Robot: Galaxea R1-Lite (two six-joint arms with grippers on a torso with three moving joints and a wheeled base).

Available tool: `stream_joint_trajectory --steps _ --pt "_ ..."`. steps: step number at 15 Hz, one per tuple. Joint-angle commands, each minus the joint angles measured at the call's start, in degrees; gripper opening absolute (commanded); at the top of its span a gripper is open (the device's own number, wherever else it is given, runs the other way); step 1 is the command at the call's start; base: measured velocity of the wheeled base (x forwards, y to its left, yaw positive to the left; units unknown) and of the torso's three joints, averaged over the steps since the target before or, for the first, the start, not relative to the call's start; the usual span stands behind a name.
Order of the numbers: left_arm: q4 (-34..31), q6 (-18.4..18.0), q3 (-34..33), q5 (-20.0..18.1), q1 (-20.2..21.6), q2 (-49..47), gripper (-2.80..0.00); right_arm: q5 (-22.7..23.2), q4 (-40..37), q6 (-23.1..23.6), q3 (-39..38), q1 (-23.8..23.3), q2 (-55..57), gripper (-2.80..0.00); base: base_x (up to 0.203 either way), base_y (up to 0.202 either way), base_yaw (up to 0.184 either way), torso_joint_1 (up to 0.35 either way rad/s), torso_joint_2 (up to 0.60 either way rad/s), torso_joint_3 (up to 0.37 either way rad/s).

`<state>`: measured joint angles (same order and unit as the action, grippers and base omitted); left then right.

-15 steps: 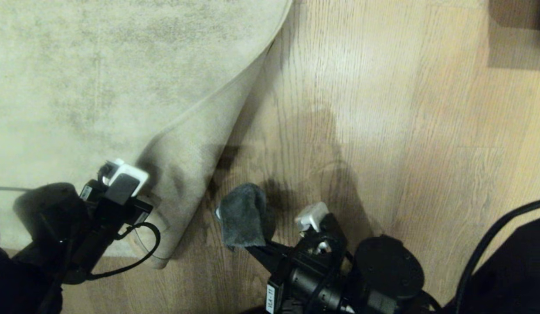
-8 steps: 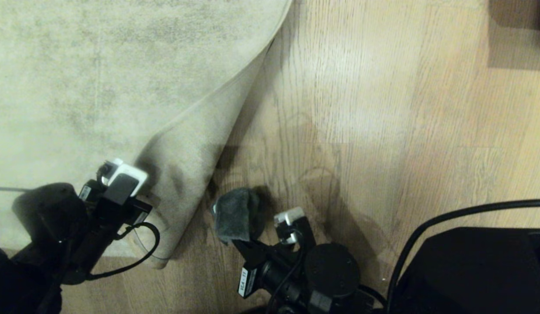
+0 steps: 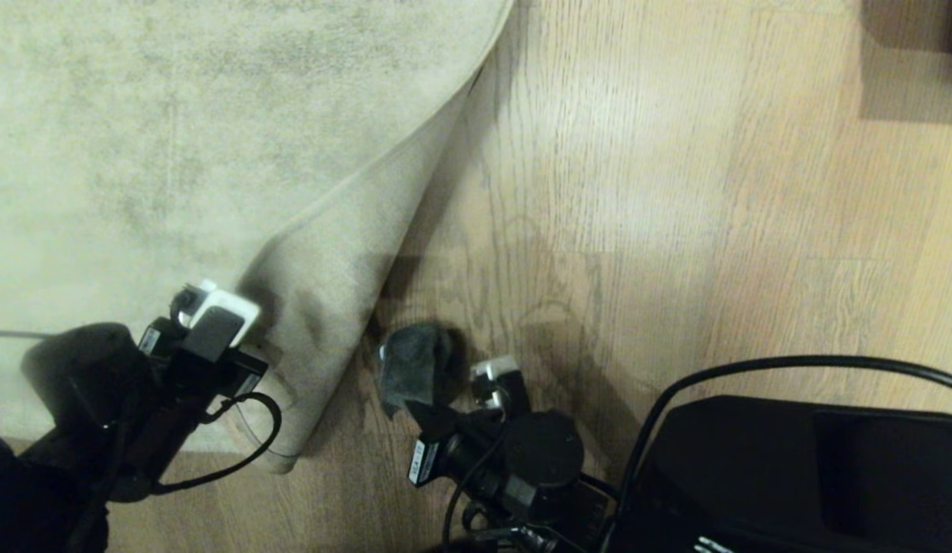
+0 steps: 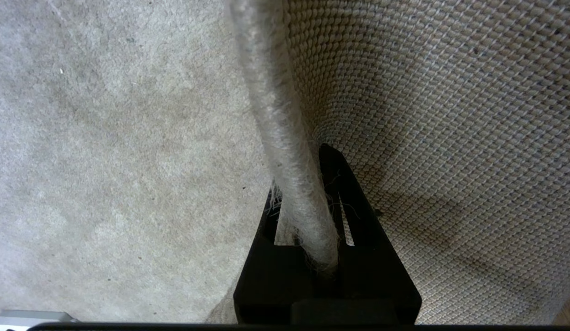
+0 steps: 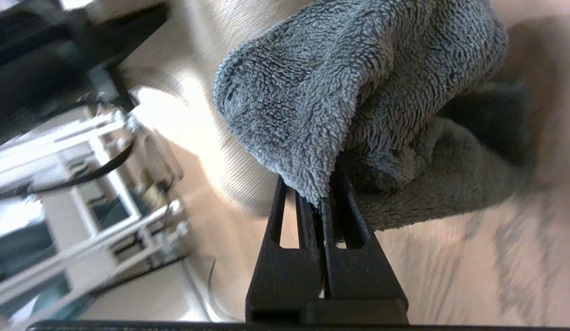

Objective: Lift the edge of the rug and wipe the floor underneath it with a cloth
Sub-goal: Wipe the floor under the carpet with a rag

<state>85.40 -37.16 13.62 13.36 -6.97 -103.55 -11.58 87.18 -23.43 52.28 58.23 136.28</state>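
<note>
From my remote station, I had the left gripper (image 4: 308, 202) pinched on the rug edge (image 4: 285, 138), its two black fingers (image 4: 354, 216) pressed against either side of the thin fuzzy border. The grip held the corner of the rug (image 3: 176, 138) peeled up and folded back over itself, so that its woven underside (image 4: 441, 128) faced outward and the pile side lay on the other flank of the border. In the head view the left gripper (image 3: 264, 349) sat low on the left, at the foot of the raised flap (image 3: 345, 269).

My right gripper (image 5: 322, 207) was clamped tight on the cloth (image 5: 358, 82), the fingers (image 5: 285, 220) closed together with a fold of the grey-blue terry caught between their tips. The rest of the cloth bunched beyond the tips and draped down. From the head camera the cloth (image 3: 412, 365) hung at the front of the right gripper (image 3: 426, 407), just beside the lifted rug flap and over the floor (image 3: 675, 192). I could not tell whether it was pressing on the planks.

The floor ran bare wood-grain to the right of the rug, with the arm's shadow falling across it near the cloth. The right arm's dark upper part and a black cable (image 3: 752, 365) filled the lower right of the head view.
</note>
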Motion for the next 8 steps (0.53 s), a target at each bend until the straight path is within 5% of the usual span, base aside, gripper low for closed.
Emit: stream_joint_trajectory --steps 1,8 --pt "0.47 -0.2 0.01 0.09 0.03 -0.34 -2.8 -0.17 2.78 0.18 3.08 -2.59 2.35 -2.8 0.0 0.0 0.0 0.0 0.0 0.0" --pt "0.47 -0.2 0.18 0.09 0.03 -0.87 -2.8 0.0 2.78 3.95 4.55 -9.47 -4.14 -2.8 0.0 0.0 0.0 0.0 0.0 0.0"
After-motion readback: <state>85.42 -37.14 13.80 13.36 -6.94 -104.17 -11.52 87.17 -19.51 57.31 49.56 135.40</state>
